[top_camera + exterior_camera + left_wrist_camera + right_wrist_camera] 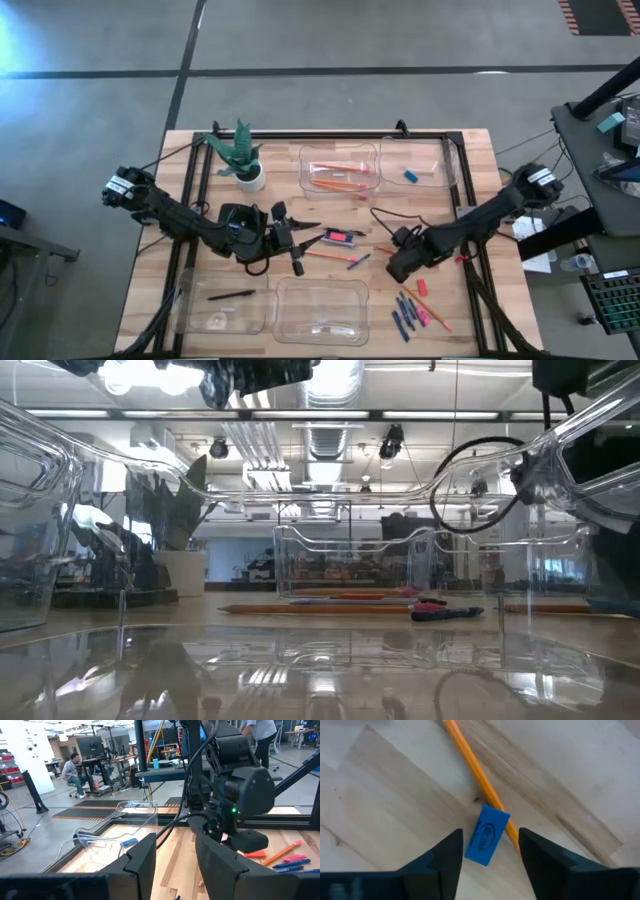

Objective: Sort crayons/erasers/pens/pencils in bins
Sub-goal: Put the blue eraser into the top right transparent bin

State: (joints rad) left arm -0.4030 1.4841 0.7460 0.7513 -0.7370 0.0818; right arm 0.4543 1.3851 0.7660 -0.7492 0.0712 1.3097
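My right gripper point(398, 268) points down at the table's middle right, open. Its fingers stand on either side of a blue eraser point(486, 836) that lies flat on the wood against an orange pencil point(480, 775); I cannot tell whether they touch it. My left gripper point(295, 240) is open and empty at the table's middle, level, facing the right arm point(235, 785). Orange pencils point(338, 178) lie in the far left bin point(305, 160). A light-blue eraser point(410, 176) lies in the far right bin point(450, 160). A black pen point(232, 295) lies in the near left bin point(190, 310).
Dark-blue crayons point(405, 315) and pink erasers point(421, 288) lie near the front right. A pencil point(328, 256), a bluish pen point(358, 262) and a pink eraser point(340, 237) lie between the grippers. A potted plant point(243, 160) stands far left. The near middle bin point(285, 310) sits in front.
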